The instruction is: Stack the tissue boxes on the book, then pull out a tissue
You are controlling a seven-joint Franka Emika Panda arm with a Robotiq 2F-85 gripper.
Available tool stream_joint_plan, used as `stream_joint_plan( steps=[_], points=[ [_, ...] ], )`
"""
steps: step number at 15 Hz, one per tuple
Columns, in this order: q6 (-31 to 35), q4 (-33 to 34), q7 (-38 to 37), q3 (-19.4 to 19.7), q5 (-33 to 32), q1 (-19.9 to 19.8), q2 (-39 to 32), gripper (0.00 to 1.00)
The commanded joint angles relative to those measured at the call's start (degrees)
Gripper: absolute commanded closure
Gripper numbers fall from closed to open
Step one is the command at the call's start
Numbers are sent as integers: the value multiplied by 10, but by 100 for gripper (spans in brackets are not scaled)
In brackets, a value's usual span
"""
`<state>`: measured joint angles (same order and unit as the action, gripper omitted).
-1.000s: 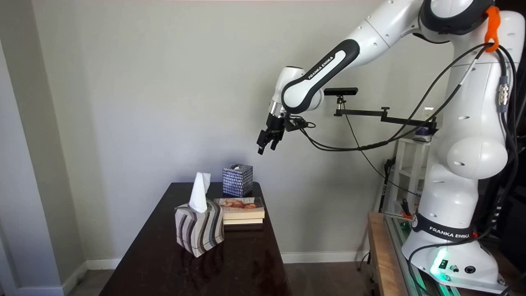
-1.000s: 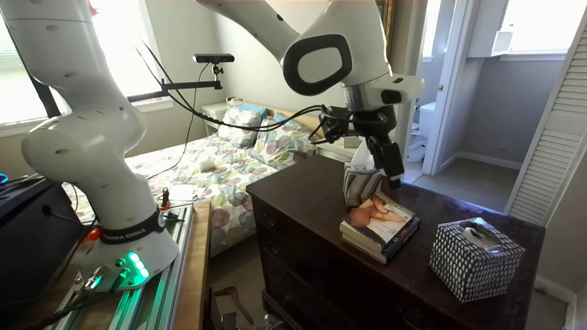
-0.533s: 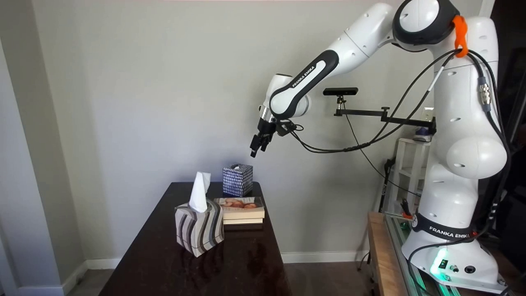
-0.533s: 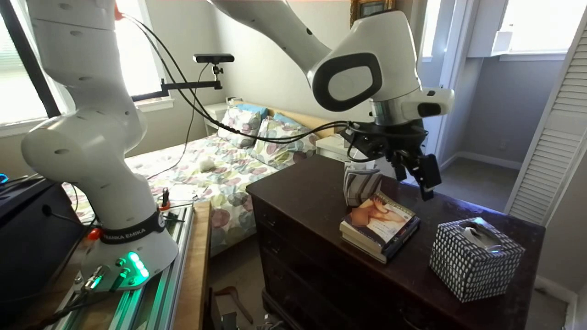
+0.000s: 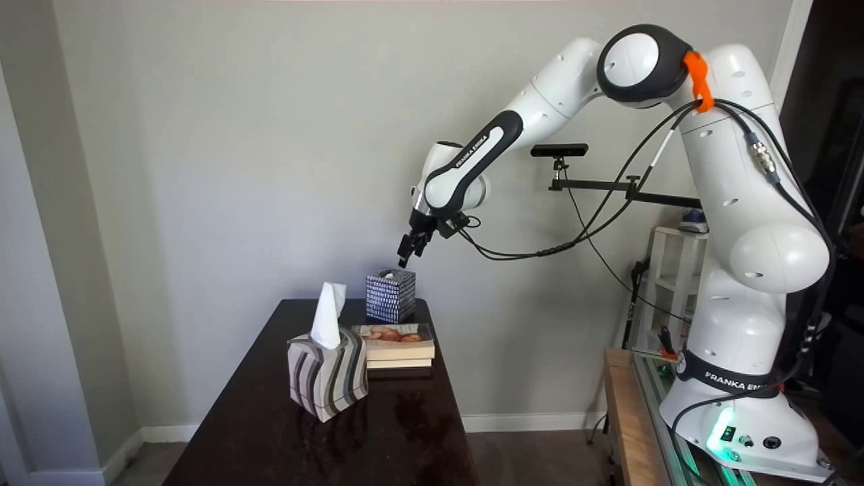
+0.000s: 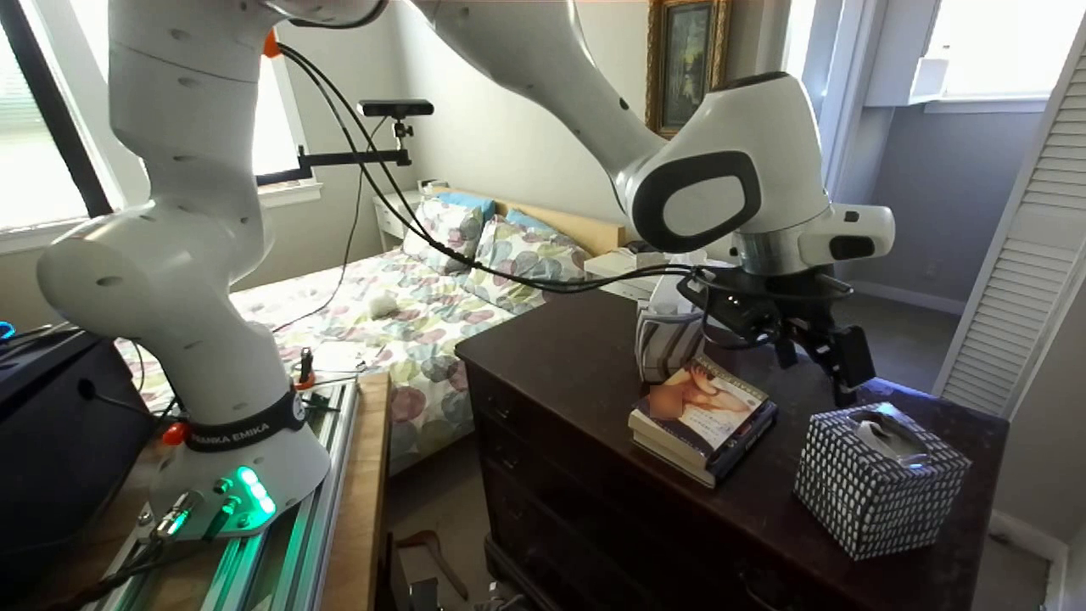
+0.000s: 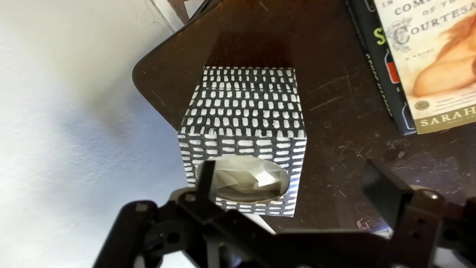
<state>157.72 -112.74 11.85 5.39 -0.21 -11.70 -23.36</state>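
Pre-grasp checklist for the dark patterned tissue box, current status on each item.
1. Gripper open: ok, jaws wide apart, holding nothing.
2. Patterned box upright on the dresser: ok.
3. Fingers lined up astride it: not ok; in the wrist view one overlaps the box, the other stands off past its side.
4. Box fits between the jaws: cannot tell; it lies farther from the wrist camera than they do.
5. Top book lying flat: ok, on a second book.
6. Striped box not touching the books: cannot tell; they overlap in both exterior views.
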Motion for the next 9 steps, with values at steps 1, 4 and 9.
stream_joint_plan(
  steps=[1, 4, 9],
  points=[
    [3, 67, 20, -21, 13, -18, -60, 0],
    [12, 103, 21, -36, 18, -28, -95, 0],
    [21, 159, 18, -56, 19, -40, -148, 0]
  ],
)
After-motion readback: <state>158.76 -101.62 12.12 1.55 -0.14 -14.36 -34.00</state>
